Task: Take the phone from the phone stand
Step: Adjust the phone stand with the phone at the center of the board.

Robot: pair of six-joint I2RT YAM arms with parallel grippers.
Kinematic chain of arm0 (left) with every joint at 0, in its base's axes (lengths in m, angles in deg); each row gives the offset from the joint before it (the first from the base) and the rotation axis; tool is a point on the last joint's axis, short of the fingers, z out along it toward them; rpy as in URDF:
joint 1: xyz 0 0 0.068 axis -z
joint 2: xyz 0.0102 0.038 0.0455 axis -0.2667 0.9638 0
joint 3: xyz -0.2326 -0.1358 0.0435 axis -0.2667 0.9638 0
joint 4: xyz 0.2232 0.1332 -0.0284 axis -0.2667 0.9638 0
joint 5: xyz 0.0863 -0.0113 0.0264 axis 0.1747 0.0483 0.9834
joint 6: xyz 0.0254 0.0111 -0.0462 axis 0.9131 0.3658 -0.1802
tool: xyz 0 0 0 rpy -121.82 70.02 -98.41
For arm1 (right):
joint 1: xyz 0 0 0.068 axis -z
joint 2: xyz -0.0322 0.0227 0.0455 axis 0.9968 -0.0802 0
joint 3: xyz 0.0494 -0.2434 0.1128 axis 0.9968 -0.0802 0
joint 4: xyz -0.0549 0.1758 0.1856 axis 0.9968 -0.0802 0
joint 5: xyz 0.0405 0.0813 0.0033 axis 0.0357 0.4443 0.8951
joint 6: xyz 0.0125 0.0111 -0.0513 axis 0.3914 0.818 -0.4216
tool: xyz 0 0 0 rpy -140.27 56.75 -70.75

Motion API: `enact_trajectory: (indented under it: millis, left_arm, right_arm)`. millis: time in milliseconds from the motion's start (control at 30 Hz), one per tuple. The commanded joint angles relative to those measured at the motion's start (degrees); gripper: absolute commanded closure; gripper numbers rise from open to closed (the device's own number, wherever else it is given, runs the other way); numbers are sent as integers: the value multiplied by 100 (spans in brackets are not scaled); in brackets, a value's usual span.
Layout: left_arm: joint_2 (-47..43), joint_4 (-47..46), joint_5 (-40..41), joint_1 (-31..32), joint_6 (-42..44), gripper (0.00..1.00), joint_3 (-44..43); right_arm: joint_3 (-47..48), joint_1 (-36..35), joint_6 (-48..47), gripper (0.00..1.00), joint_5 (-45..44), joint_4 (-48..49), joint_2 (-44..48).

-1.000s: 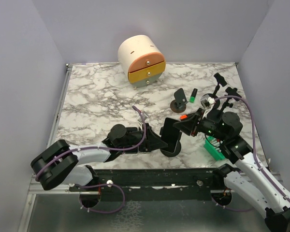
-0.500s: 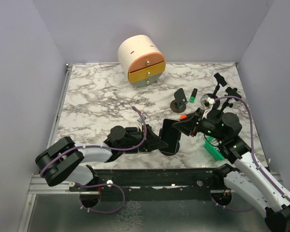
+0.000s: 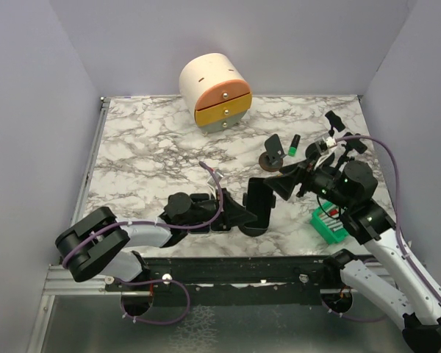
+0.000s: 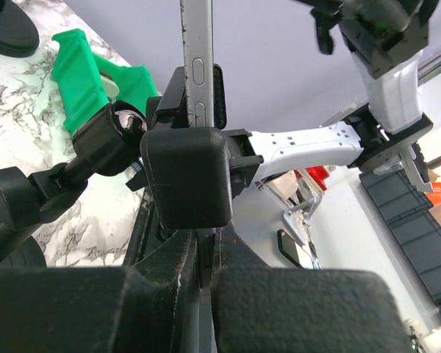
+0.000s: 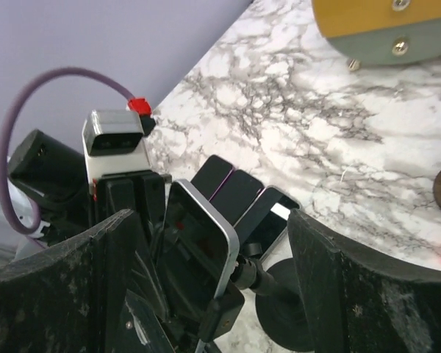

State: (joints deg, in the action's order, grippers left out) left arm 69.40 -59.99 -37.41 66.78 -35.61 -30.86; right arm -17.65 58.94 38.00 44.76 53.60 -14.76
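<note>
The phone (image 3: 260,200), a dark slab with a silver edge, stands upright in the clamp of the black phone stand (image 3: 258,230) near the table's front middle. My left gripper (image 3: 241,213) reaches in from the left. In the left wrist view the left gripper (image 4: 201,273) is shut on the phone's thin edge (image 4: 196,70), just below the stand's clamp block (image 4: 185,176). My right gripper (image 3: 285,184) hangs to the right of the phone, apart from it. In the right wrist view the right gripper (image 5: 213,224) is open, its fingers (image 5: 349,287) wide on both sides of the phone (image 5: 195,246).
A round cream drawer unit (image 3: 215,92) with orange and grey fronts stands at the back. A second small black stand (image 3: 272,154) and a green-tipped item (image 3: 295,145) sit behind the right gripper. A green rack (image 3: 328,225) lies under the right arm. Grey walls enclose the table.
My right gripper has opened wide and drawn back to the right, away from the phone. My left gripper has closed onto the phone's edge. The green rack now shows more.
</note>
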Motion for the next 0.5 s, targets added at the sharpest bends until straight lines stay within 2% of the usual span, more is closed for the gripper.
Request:
enact_trajectory:
  millis: [0, 267, 400, 467]
  left_arm:
    - [53, -571, 658, 166, 267, 100, -177]
    - [410, -909, 1801, 706, 895, 100, -277]
    - [797, -1685, 2328, 877, 969, 100, -185]
    - [992, -2115, 2569, 889, 935, 100, -121]
  right_arm:
    - [751, 0, -248, 12, -790, -1124, 25]
    - [1980, -38, -383, 12, -2303, -2431, -352]
    - [2275, -35, -179, 2, -2117, -2594, -568]
    - [2511, -35, -150, 0, -2106, -2870, -775]
